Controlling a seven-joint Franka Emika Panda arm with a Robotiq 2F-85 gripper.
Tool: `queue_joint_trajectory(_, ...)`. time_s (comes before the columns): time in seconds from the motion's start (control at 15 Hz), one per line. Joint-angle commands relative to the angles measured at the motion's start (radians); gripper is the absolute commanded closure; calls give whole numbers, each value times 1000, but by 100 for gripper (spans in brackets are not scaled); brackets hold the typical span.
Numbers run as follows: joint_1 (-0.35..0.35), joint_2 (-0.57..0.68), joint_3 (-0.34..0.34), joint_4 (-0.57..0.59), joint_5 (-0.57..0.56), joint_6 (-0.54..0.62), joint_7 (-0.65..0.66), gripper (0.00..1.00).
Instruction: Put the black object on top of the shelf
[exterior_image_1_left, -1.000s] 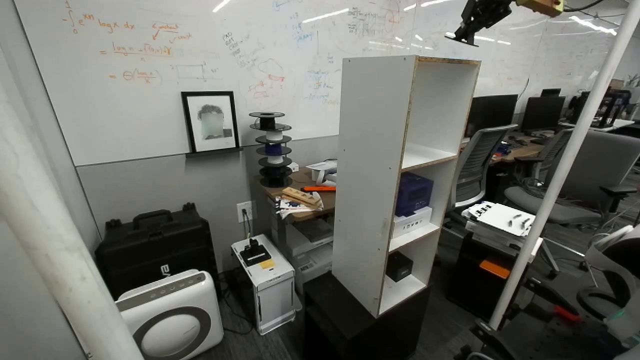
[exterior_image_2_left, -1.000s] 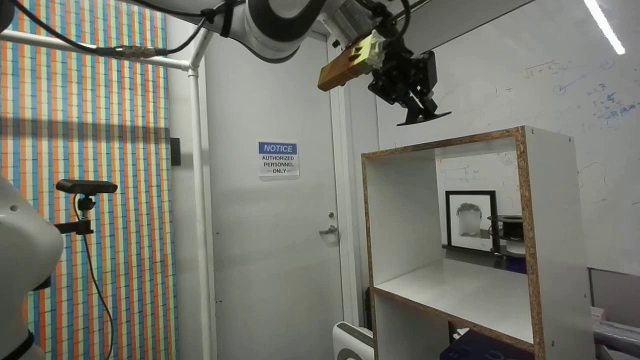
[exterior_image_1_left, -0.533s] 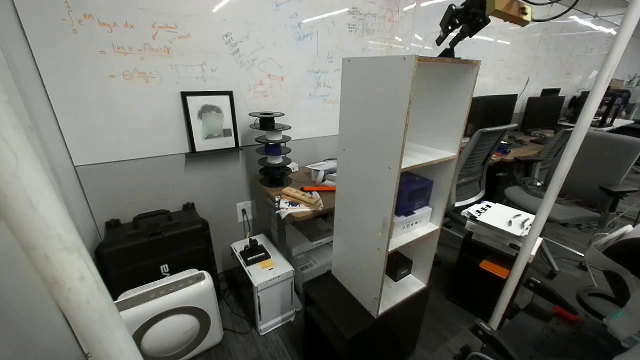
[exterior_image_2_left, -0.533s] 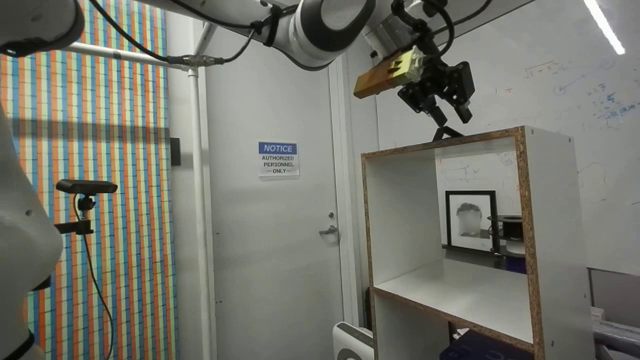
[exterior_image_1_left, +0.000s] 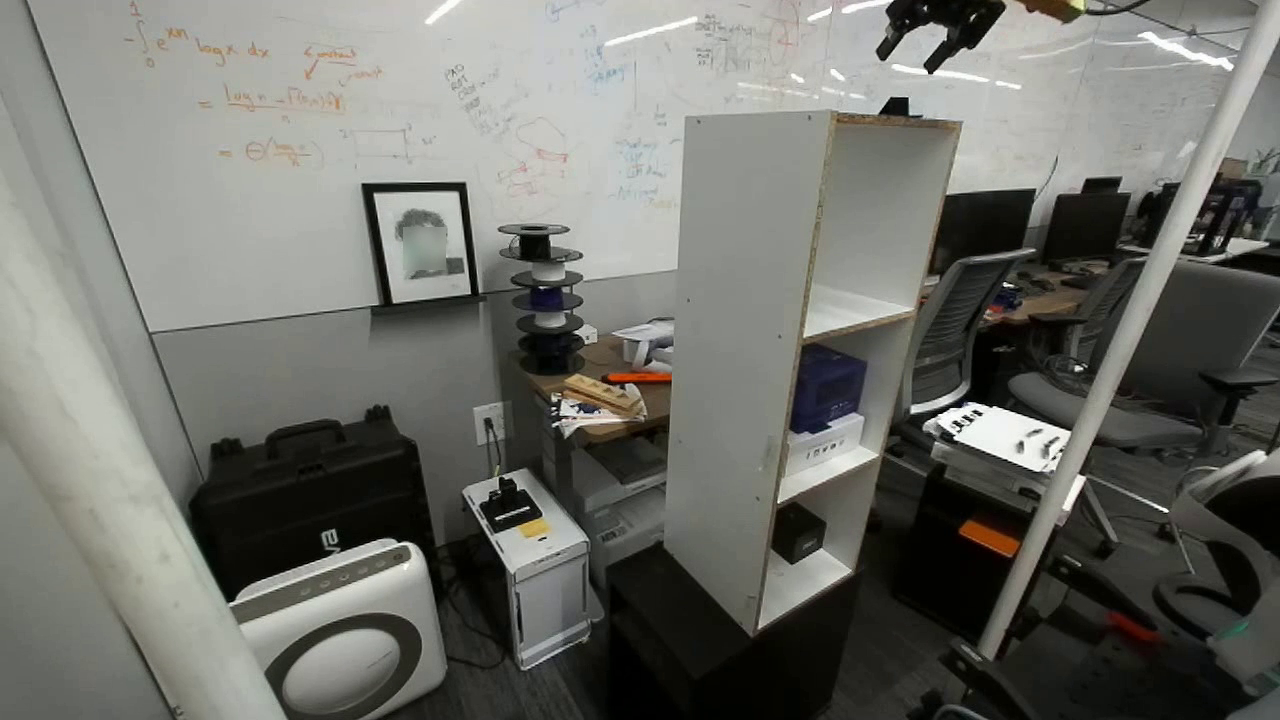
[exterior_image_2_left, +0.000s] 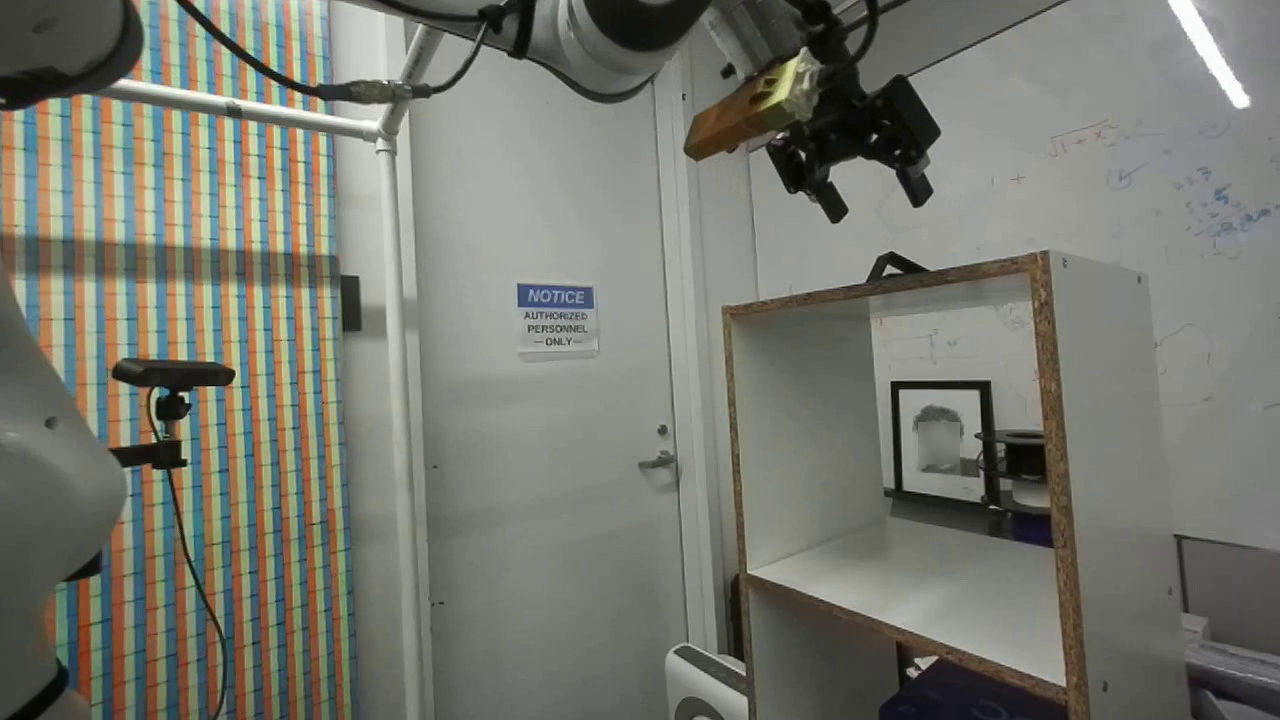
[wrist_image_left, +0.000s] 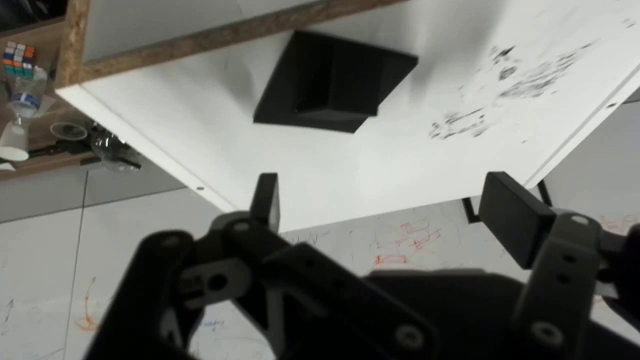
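Observation:
On the top board of the tall white shelf (exterior_image_1_left: 745, 340) rests the black object (wrist_image_left: 352, 82), a flat diamond-shaped plate with a raised angled handle. In the wrist view it lies close to the board's raw chipboard edge. Both exterior views show the object (exterior_image_2_left: 880, 265) near that front edge, with nothing touching it. My gripper (exterior_image_2_left: 879, 204) hangs above it with a visible gap. The fingers (wrist_image_left: 515, 220) are spread wide in the wrist view, and only the shelf top and whiteboard show between them. No part of the black object is hidden by the gripper.
A blue box (exterior_image_1_left: 828, 388) on a white box fills the shelf's middle compartment, and a small black box (exterior_image_1_left: 798, 532) sits in the bottom one. A stack of spools (exterior_image_1_left: 545, 300) stands on the desk behind. A white pole (exterior_image_1_left: 1120, 340) rises on the right.
A second ago the shut gripper held the black object above the shelf. It came down onto the top, the fingers opened and let it go, and the gripper has risen off it.

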Motion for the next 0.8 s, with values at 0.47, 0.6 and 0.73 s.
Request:
queue_joint_trajectory(0.47, 31, -256, 5, -280, 18, -662, -41, 0)
queue_joint_trajectory(0.6, 25, -251, -1, -337, 19, -752, -48, 0)
queue_joint_trajectory(0.73, 19, -226, 7, -315, 12, -725, -37, 0)
